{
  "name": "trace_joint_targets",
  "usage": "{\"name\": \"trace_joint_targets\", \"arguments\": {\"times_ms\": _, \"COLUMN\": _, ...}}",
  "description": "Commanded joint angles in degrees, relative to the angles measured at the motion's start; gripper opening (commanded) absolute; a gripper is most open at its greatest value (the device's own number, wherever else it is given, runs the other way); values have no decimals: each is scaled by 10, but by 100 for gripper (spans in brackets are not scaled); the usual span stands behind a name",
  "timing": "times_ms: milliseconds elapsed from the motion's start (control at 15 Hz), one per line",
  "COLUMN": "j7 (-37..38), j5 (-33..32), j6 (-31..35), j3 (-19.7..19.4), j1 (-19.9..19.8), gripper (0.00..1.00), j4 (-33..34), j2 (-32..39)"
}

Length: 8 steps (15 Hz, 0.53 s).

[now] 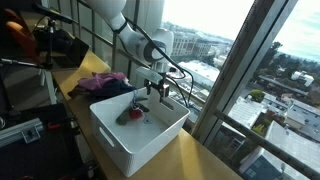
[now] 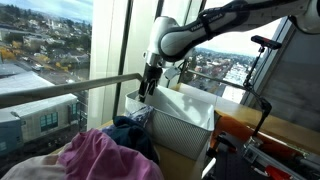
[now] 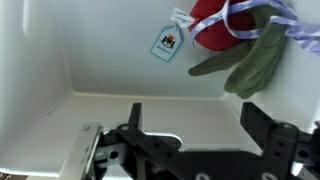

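So there's a red and green plush toy (image 3: 245,55) with a purple ribbon on it, and a little white paper tag (image 3: 167,42) hanging off one side. It's lying on the floor of a white rectangular plastic bin (image 1: 140,150), near the back-left wall in an exterior view (image 1: 133,113), resting against it as far as I can tell. The gripper (image 1: 158,98) hangs just above the bin with its jaws spread wide and nothing between them. The wrist view makes that pretty clear: both black fingers (image 3: 135,115) frame bare white plastic, and the toy sits off toward the upper right corner of the view, well clear of them. My read is that this is the hover-and-line-up stage, with no contact. Any grab from here would call for sliding across until the toy sits between the fingers, then dropping straight down. It would want to pinch the bulky red part, not the floppy green bit or the tag. Outside the bin there's a pile of pink and purple cloth (image 1: 100,83) right next to it on the wooden table (image 1: 195,160). The window (image 1: 260,60) and the city view are just beyond.
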Motion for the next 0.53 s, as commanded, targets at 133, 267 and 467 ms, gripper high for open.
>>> {"name": "trace_joint_targets", "arguments": {"times_ms": 133, "j7": -12, "j5": 22, "j6": -100, "j3": 8, "j1": -14, "gripper": 100, "j4": 60, "j2": 18}}
{"name": "trace_joint_targets", "arguments": {"times_ms": 267, "j7": -11, "j5": 32, "j6": -135, "j3": 6, "j1": -20, "gripper": 100, "j4": 67, "j2": 22}}
{"name": "trace_joint_targets", "arguments": {"times_ms": 467, "j7": -6, "j5": 47, "j6": -164, "j3": 7, "j1": -30, "gripper": 100, "j4": 63, "j2": 26}}
